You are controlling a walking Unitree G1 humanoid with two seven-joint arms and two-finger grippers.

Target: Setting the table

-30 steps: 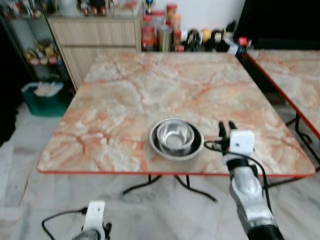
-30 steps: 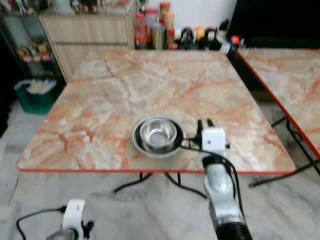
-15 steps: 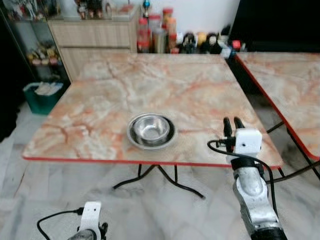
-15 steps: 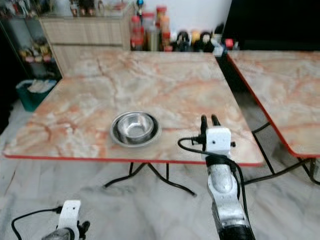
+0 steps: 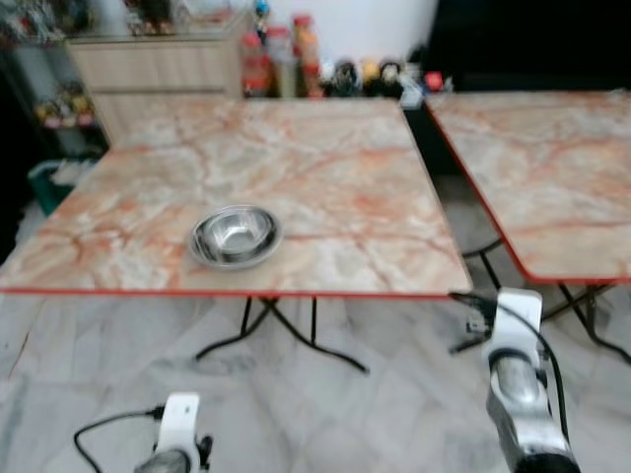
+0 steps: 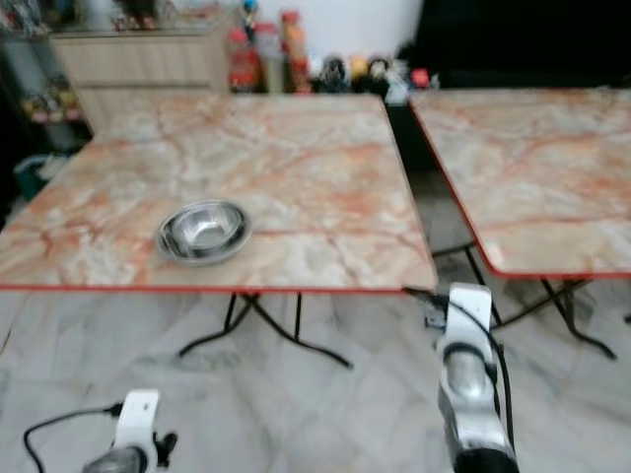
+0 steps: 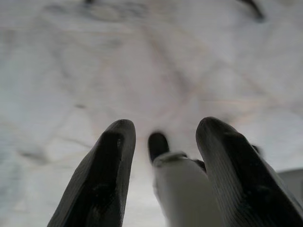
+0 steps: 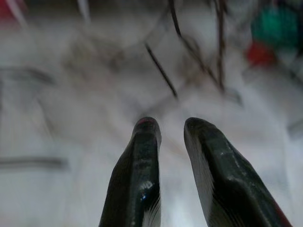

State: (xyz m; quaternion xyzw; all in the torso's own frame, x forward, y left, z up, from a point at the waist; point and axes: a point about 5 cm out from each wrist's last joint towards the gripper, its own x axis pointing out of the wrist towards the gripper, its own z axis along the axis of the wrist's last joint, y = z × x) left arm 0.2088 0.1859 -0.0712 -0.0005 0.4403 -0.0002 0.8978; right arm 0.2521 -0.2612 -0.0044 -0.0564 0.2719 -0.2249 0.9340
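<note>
Left eye view: your right gripper [image 8: 165, 130] fingers narrowly parted, empty, steel bowls [image 5: 235, 236] well apart; left gripper [image 7: 163, 135] spread.

We see a tabletop [image 5: 325, 187] of pinkish-orange marble pattern with cream veins and a thin red rim. On it sits a shiny silver steel bowl [image 5: 235, 236], grey in its hollow. Beside that tabletop, a second tabletop [image 5: 537, 168] carries the same orange-and-cream marbling and red edge. Under both, the table legs [image 5: 296, 340] are black. The floor [image 5: 375, 414] is pale grey-white marble with faint darker veins. Beyond the tabletop, a cabinet [image 5: 158, 69] is light wood-toned, and bottles [image 5: 281, 64] next to it show red, orange and dark tones. Our right arm [image 5: 518, 394] is silver with a white wrist block and black cable. The right gripper [image 8: 171, 137] is glossy black; the left gripper [image 7: 163, 142] is matte black.
</note>
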